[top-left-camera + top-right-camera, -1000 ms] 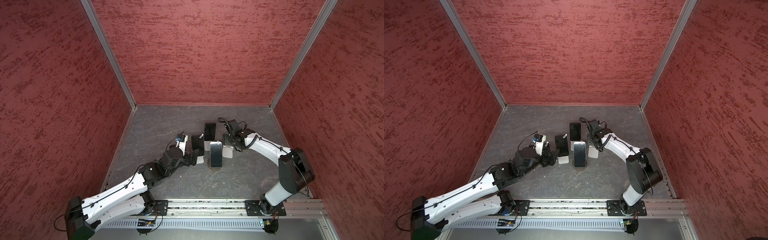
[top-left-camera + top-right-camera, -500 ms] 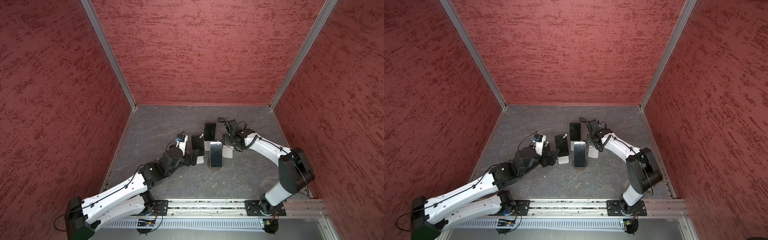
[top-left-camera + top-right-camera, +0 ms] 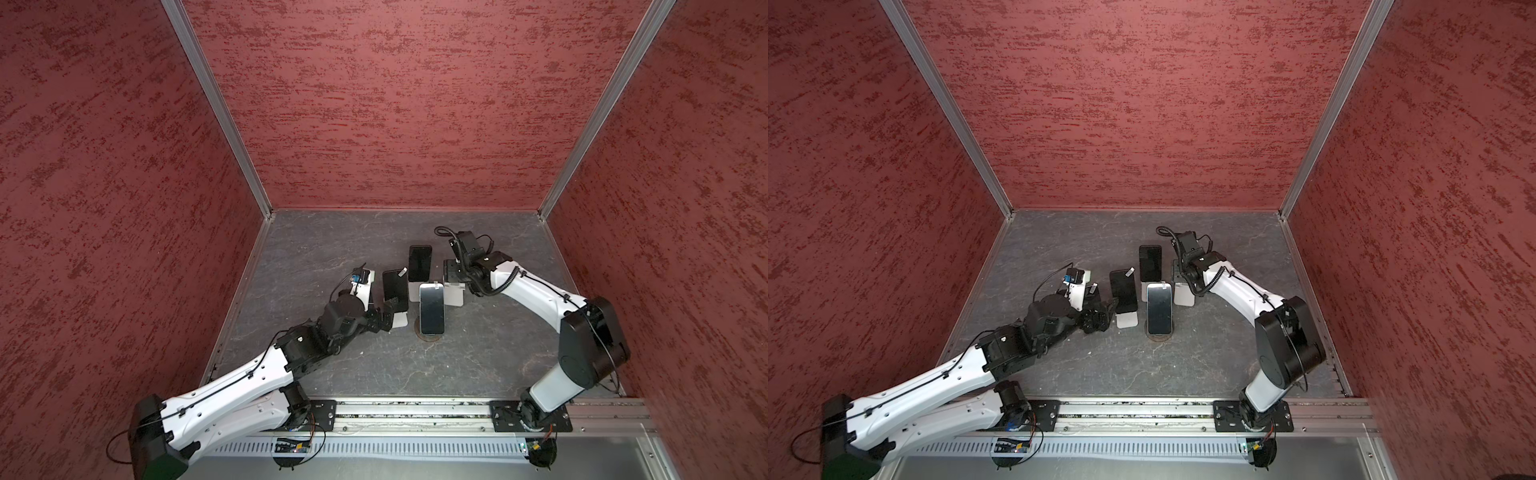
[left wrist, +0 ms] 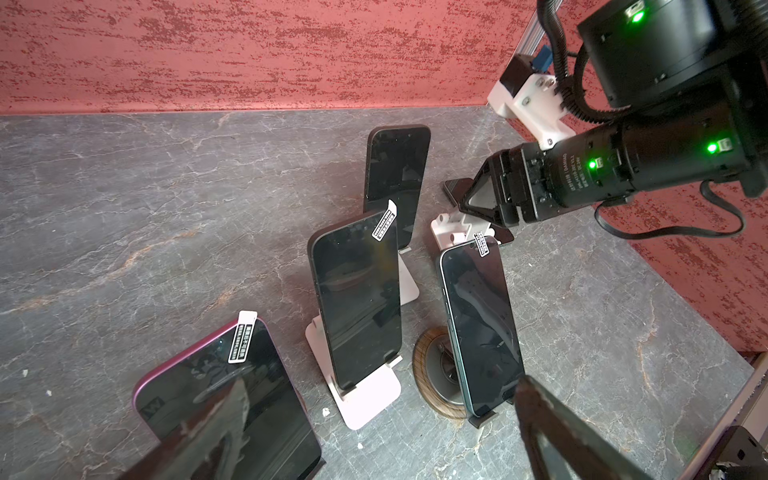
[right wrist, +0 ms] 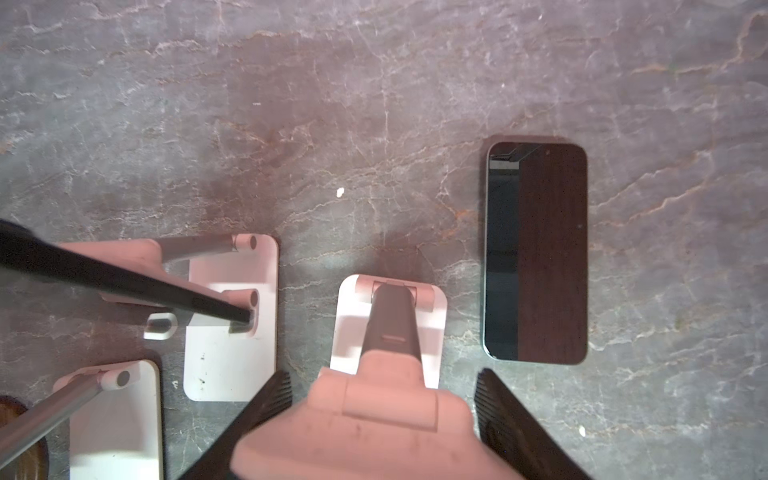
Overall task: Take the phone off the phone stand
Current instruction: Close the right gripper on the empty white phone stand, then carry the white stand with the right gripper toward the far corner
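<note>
1. Phone (image 4: pixel 357 299), black, leans on white stand (image 4: pixel 370 395), long axis tilted back.
2. Left gripper (image 4: pixel 380 382) is the nearer: jaws wide, phone's foot dead ahead.
3. Right gripper (image 5: pixel 382 374) is clamped round empty stand (image 5: pixel 432 340).

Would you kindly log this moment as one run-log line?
left gripper: open by pink-edged phone | right gripper: shut on empty stand | flat phone: lying on table

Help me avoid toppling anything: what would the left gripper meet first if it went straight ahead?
Probably the magenta-rimmed phone before the open left gripper; depth is unclear, perhaps the white stand instead.
</note>
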Controlling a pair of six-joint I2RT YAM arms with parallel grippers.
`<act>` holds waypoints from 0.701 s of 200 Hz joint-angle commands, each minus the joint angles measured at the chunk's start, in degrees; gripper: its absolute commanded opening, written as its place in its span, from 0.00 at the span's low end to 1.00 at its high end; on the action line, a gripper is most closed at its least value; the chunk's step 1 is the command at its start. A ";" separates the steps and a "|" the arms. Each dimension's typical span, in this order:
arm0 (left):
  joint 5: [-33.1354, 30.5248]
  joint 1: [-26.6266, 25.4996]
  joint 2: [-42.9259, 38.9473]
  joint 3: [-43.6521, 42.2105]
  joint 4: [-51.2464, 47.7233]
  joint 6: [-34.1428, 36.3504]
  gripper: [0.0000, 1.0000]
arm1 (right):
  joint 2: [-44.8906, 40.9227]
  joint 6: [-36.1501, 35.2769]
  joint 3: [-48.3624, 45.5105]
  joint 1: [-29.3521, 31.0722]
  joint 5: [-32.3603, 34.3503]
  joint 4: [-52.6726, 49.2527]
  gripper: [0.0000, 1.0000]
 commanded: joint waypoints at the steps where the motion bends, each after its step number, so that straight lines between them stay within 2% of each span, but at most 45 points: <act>1: -0.73 -0.32 -0.65 -0.45 -0.11 -0.20 0.99 | -2.26 -1.34 3.02 -1.45 2.05 0.30 0.55; 44: -0.77 -0.32 -0.65 -0.35 -0.34 -0.32 1.00 | -3.17 -3.41 4.40 -5.56 1.80 -0.06 0.55; 140: -1.30 -0.40 0.07 0.21 -0.90 -0.95 0.99 | -4.65 -7.19 2.46 -20.68 -0.94 1.36 0.57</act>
